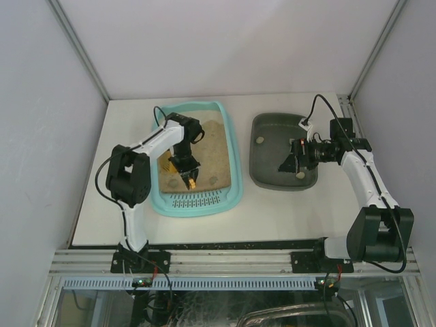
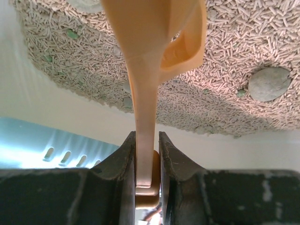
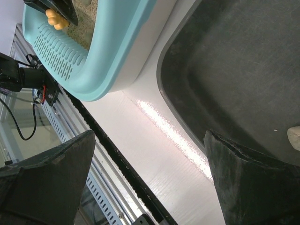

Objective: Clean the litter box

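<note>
- White table (image 1: 272, 211) under everything, with both arms bolted at its near edge so as to bring the two trays within reach.
- On the table's left half, the litter box (image 1: 235, 163): turquoise, long side running near to far, slotted grate (image 1: 194, 201) at the near end, tan pellet litter (image 2: 70, 61) spread toward the far end. Set squarely ahead of the left arm (image 1: 146, 146), presumably to leave the scooping to that side alone.
- Just to the right, beside but apart, a dark grey tray (image 1: 272, 174). Judged to be the dump spot, given the pale lumps (image 1: 259, 140) already lying in it.
- Right arm (image 1: 364, 174) stretched in over the grey tray, right jaws spread to their widest and holding nothing. Seemingly parked clear of the work, perhaps ready to steady a tray.
- Left arm bent down into the litter box, left jaws pinched nearly together on the thin handle of an orange plastic scoop (image 2: 143, 93). Gripped near the handle's end, probably to push the bowl out ahead over the litter.
- Smallest: a grey lump (image 2: 268, 83) half sunk in the pellets right of the scoop, plus greenish bits (image 2: 71, 33) to the left. Likely the next targets. Contact between scoop bowl and litter impossible to tell.
</note>
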You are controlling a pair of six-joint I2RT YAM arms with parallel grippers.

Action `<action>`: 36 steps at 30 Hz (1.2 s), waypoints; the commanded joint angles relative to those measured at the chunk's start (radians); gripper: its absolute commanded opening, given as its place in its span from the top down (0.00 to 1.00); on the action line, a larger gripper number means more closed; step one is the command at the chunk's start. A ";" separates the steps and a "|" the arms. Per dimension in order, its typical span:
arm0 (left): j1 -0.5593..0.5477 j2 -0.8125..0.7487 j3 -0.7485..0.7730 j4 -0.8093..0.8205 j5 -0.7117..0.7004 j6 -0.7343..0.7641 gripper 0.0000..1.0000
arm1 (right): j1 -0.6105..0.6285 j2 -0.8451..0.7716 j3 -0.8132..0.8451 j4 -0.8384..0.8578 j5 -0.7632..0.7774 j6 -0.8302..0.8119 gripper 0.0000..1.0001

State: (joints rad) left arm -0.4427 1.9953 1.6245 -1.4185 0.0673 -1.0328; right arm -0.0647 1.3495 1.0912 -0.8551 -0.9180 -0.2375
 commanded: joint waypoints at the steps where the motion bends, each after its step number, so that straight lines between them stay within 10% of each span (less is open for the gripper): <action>1: 0.006 0.002 0.034 0.040 0.054 0.234 1.00 | 0.005 0.002 0.007 0.032 0.002 -0.016 0.00; 33: 0.034 -0.235 -0.111 0.219 0.157 0.602 1.00 | -0.002 -0.018 0.007 0.029 0.012 -0.015 0.00; 36: 0.054 -0.208 -0.123 0.306 0.339 0.644 1.00 | 0.000 -0.016 0.007 0.032 0.013 -0.015 0.00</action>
State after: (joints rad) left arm -0.4202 1.7679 1.5070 -1.2201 0.2489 -0.4664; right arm -0.0650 1.3499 1.0912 -0.8551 -0.8993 -0.2371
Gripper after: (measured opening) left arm 0.243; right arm 0.997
